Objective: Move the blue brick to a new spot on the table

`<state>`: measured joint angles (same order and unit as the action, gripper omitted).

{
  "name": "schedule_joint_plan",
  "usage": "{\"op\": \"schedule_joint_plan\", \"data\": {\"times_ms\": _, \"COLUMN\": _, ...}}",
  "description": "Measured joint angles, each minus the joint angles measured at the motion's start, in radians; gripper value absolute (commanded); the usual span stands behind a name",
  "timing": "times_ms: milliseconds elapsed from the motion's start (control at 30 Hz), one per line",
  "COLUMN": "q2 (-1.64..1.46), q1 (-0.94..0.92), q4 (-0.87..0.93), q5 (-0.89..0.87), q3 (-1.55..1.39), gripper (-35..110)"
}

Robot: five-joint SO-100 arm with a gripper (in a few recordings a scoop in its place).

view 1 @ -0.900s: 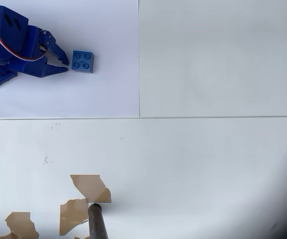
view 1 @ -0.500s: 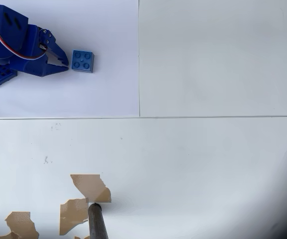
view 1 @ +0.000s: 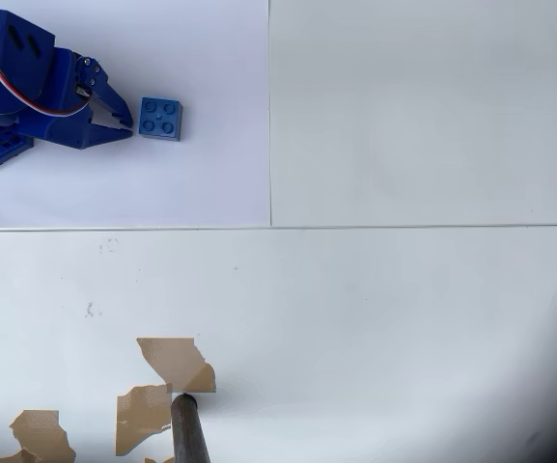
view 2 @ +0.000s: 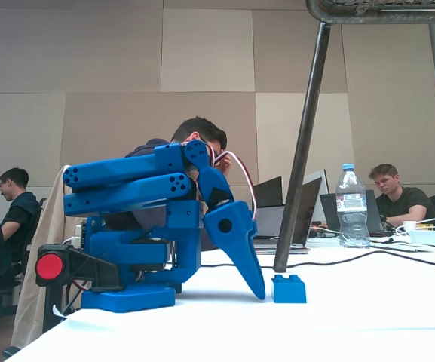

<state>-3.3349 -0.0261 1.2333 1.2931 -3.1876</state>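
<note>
Near the top left corner of the overhead view, the brick (view 1: 160, 118) is sitting flat on the table (view 1: 403, 309), studs up, on the paler sheet that covers that quarter of the surface. In the fixed view the brick (view 2: 289, 288) is resting square on the white top, with nothing lifting it.

Just beside it, on its left in the overhead view, the gripper (view 1: 124, 123) is pointing at the brick with its tips almost at the near edge; whether they are touching it I cannot tell. The fingers are fully closed, one above the other in that view, and they are gripping nothing, since the brick lies beyond the tips and not between them. In the fixed view the gripper (view 2: 256, 290) is slanting down to the table just left of the brick, with a sliver of gap showing.

Judging by this, the move is not yet begun in any real sense: the brick is not grasped and is lying free. Closing on it, lifting, carrying and setting down all remain.

Farther off, brown chipped patches (view 1: 172, 362) and a dark pole (view 1: 189, 432) are lying near the bottom edge, well apart from the brick.
</note>
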Motion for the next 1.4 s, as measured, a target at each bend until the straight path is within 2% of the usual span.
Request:
{"op": "schedule_joint_plan", "data": {"times_ms": 300, "q2": 0.0, "q1": 0.0, "q4": 0.0, "q5": 0.003, "q3": 0.0, "gripper": 0}}
{"op": "schedule_joint_plan", "data": {"times_ms": 833, "q2": 0.005, "q1": -0.034, "q4": 0.041, "q5": 0.195, "q3": 0.012, "gripper": 0}}
{"op": "schedule_joint_plan", "data": {"times_ms": 1167, "q2": 0.382, "q1": 0.1, "q4": 0.046, "q5": 0.066, "q3": 0.316, "gripper": 20}}
{"op": "schedule_joint_plan", "data": {"times_ms": 1400, "q2": 0.649, "q1": -0.015, "q4": -0.132, "q5": 0.158, "q3": 0.416, "gripper": 28}}
